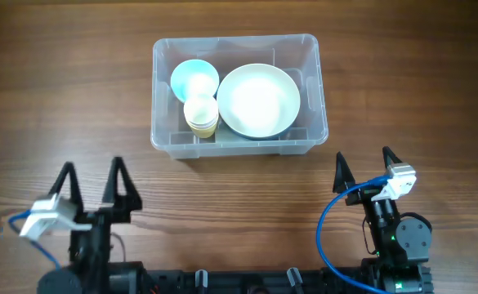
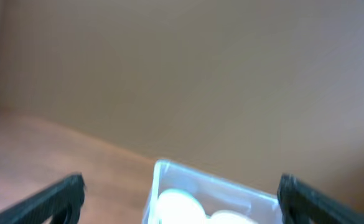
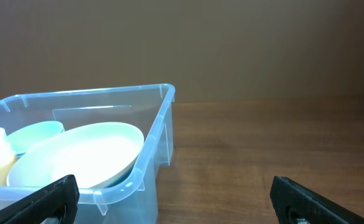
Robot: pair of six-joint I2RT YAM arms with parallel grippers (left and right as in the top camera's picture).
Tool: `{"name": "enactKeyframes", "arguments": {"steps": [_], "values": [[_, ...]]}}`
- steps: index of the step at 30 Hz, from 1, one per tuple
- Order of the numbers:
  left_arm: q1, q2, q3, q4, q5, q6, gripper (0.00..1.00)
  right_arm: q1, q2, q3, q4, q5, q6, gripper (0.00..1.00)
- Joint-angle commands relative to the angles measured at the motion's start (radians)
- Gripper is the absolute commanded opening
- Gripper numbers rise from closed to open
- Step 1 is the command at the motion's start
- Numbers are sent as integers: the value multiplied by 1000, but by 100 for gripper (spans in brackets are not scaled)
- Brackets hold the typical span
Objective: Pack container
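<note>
The clear container point(image 1: 318, 98) stands at the back middle of the wooden table. Inside it are a large pale green bowl point(image 1: 257, 100), a light blue bowl point(image 1: 194, 77) and a stack of cream cups point(image 1: 201, 114). My left gripper point(image 1: 91, 181) is open and empty near the front left, well short of the container. My right gripper point(image 1: 364, 165) is open and empty at the front right, just past the container's right front corner. The container shows in the left wrist view point(image 2: 163, 171) and in the right wrist view point(image 3: 150, 134) with the green bowl point(image 3: 76, 155). Both pairs of fingers, left point(image 2: 182, 198) and right point(image 3: 175, 199), are spread wide.
Bare wooden table point(image 1: 59, 98) surrounds the container on all sides. Both arm bases and a blue cable point(image 1: 327, 237) sit along the front edge. A plain brown wall point(image 3: 231, 43) lies behind the table.
</note>
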Motion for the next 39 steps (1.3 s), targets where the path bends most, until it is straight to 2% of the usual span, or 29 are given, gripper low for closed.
{"name": "enactKeyframes", "arguments": {"steps": [1, 9, 17, 27, 31, 39], "values": [[-5, -11, -169, 120, 83, 5, 100, -5, -9, -2, 3, 14, -2, 100], [-5, -11, -357, 182, 100, 13, 100, -5, -9, -2, 3, 14, -2, 100], [-5, -11, -443, 183, 92, 36, 100, -5, -9, -2, 3, 14, -2, 100], [-10, -11, -447, 198, 100, 198, 100, -5, -9, -2, 3, 14, -2, 100], [-35, -11, -447, 198, 100, 329, 100, -5, -9, -2, 3, 14, -2, 100], [-36, -11, -447, 197, 100, 347, 100, -5, -9, -2, 3, 14, -2, 100]]}}
